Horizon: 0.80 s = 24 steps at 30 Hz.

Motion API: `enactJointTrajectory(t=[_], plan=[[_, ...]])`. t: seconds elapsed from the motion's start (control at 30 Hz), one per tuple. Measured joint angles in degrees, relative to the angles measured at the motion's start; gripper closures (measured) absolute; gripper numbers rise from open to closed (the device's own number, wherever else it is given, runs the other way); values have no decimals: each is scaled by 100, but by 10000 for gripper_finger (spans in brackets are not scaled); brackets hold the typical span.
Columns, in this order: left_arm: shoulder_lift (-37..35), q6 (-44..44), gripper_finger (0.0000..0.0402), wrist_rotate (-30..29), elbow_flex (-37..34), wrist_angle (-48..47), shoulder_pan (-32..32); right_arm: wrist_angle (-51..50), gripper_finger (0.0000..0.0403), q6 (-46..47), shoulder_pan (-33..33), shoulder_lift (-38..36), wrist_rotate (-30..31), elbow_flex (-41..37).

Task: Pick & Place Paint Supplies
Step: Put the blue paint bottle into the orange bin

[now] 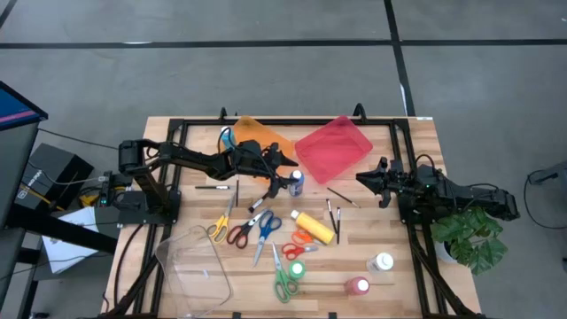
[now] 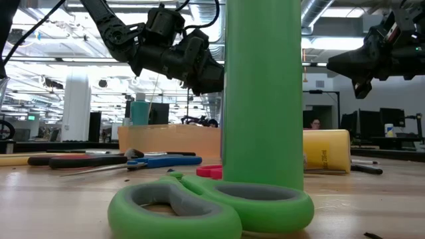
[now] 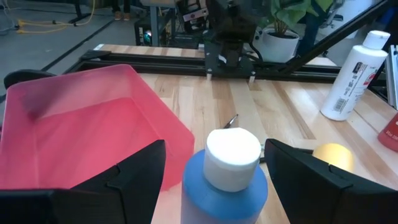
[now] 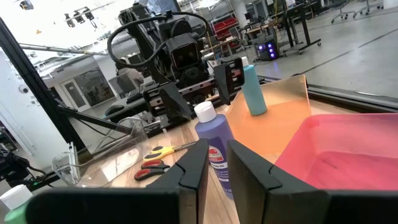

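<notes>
While both arms reach in from opposite sides of the wooden counter (image 1: 372, 239), only the left one is at a bottle. Its arm stretches from its base at the left edge across toward the centre, elbow bent, with the left gripper (image 1: 285, 182) lowered beside the blue paint bottle (image 1: 296, 183). In the left wrist view its dark fingers (image 3: 134, 171) stand spread wide on either side of the bottle's white cap, apart from it and not gripping.

Just beyond that bottle lies the red tray (image 1: 333, 147), with the orange tray (image 1: 257, 133) beside it. A teal bottle (image 4: 253, 90) stands upright in the orange tray.

On the opposite side, the right arm lies low and nearly straight, pointing inward. The right gripper (image 1: 361, 178) hovers above the counter near the red tray's corner, fingers (image 4: 189, 174) drawn close together with a narrow gap, pinching nothing.

Toward the near edge lie scissors: yellow scissors (image 1: 220, 226), red scissors (image 1: 241, 232), blue scissors (image 1: 264, 229), orange scissors (image 1: 301, 243) and green scissors (image 1: 285, 276). A yellow bottle (image 1: 314, 226) lies on its side, near several thin brushes (image 1: 333, 213). A clear tray (image 1: 190, 261) sits at the front left.
</notes>
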Motion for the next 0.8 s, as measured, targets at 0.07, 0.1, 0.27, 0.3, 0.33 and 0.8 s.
enactJointTrajectory(t=[0.07, 0.1, 0.27, 0.3, 0.33, 0.8], plan=[[0, -1, 136, -156, 0, -23, -11, -1, 346, 0, 0, -2, 0, -1], [0, -2, 140, -203, 0, -24, -11, 0, 346, 0, 0, -2, 0, -2], [0, -3, 183, -222, 0, -24, -11, -2, 346, 0, 0, -2, 0, 0], [0, -3, 193, -206, 0, -24, -11, -2, 346, 0, 0, 0, 0, 0], [0, -3, 203, -184, 0, -29, -11, 0, 346, 0, 0, 0, 0, -2], [70, 17, 296, -181, 4, -133, -11, -1, 346, 2, 0, -1, 0, 0]])
